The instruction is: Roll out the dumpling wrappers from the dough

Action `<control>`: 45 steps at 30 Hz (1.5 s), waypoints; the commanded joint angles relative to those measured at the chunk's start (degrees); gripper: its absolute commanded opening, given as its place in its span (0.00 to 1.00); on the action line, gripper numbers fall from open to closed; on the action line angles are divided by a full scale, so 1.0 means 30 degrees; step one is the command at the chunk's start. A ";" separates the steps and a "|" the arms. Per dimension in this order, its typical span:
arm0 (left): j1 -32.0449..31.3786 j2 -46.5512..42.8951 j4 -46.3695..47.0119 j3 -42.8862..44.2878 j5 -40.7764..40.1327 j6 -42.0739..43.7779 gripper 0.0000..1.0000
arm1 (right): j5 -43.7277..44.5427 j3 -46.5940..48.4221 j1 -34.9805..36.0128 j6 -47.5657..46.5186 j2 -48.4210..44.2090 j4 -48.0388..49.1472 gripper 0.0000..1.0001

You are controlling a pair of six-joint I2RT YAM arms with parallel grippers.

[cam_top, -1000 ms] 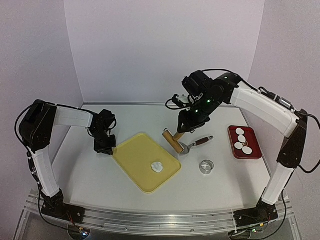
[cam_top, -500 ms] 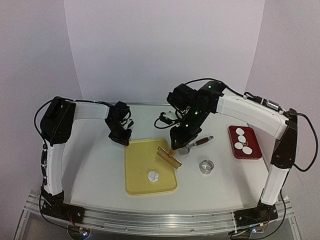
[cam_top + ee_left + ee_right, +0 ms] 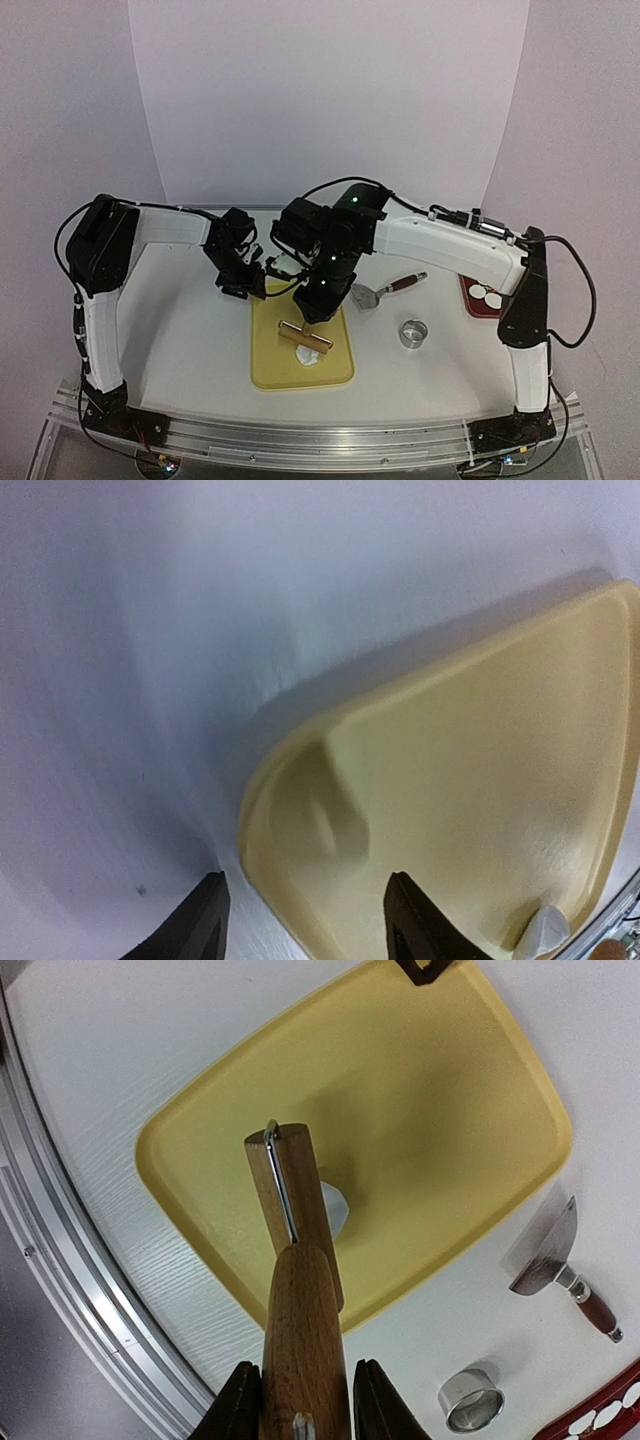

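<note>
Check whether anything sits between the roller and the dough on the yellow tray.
Nothing visible does. The right gripper holds the roller over the dough on the yellow tray. The left gripper is off at the tray's corner, its open fingers astride the rim.

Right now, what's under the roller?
A white dough lump on the yellow tray. Most of it shows past the roller; the rest is covered. Whether the roller touches it cannot be seen.
</note>
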 commanded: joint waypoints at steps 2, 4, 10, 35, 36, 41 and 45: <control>-0.0112 -0.3118 0.1187 -0.2955 0.1954 -0.2785 0.57 | 0.0312 0.1098 -0.0158 0.1412 0.0560 -0.0638 0.00; -0.0171 -0.3545 0.1983 -0.3862 0.2882 -0.3181 0.57 | -0.0290 0.1179 -0.0283 0.2059 0.0704 -0.0614 0.00; -0.0495 -0.2920 0.2173 -0.4349 0.3170 -0.3116 0.45 | -0.2232 0.1124 -0.0687 0.2749 0.1135 -0.0604 0.00; -0.0740 -0.0576 0.1665 -0.3050 0.1654 -0.1796 0.10 | 0.0840 0.2514 -0.1217 0.3333 0.3989 -0.3517 0.00; -0.0729 -0.0501 0.1655 -0.2991 0.1650 -0.1769 0.09 | 0.0863 0.2511 -0.1263 0.3367 0.4049 -0.3507 0.00; -0.0743 -0.0051 0.1574 -0.2642 0.1697 -0.1681 0.03 | 0.0911 0.2344 -0.1489 0.3489 0.4722 -0.3528 0.00; -0.0742 0.0051 0.1571 -0.2526 0.1707 -0.1714 0.00 | 0.0591 0.1710 -0.1816 0.3760 0.5409 -0.3477 0.00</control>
